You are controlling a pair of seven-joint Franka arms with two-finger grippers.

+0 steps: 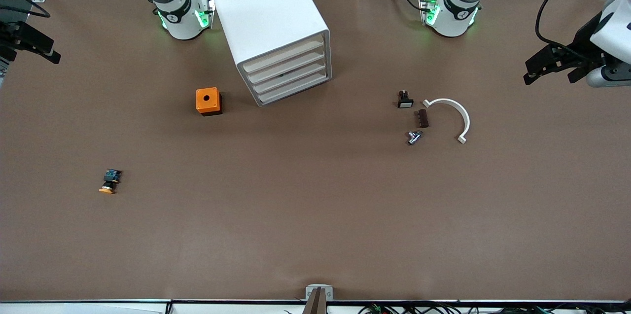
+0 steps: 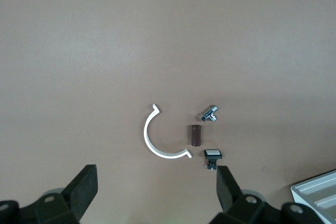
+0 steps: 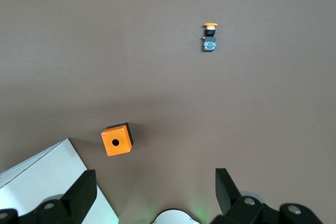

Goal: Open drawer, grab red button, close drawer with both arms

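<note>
The white cabinet stands between the two arm bases. Its four beige-fronted drawers are all pushed in, and I cannot single out the task's drawer among them. The button with the red cap is hidden from every view. My left gripper hangs open and empty, high over the left arm's end of the table. My right gripper hangs open and empty, high over the right arm's end. A corner of the cabinet shows in both wrist views.
An orange cube with a hole sits beside the cabinet. An orange-capped button lies nearer the front camera. Toward the left arm's end lie a white arc, a white-capped switch, a brown piece and a metal part.
</note>
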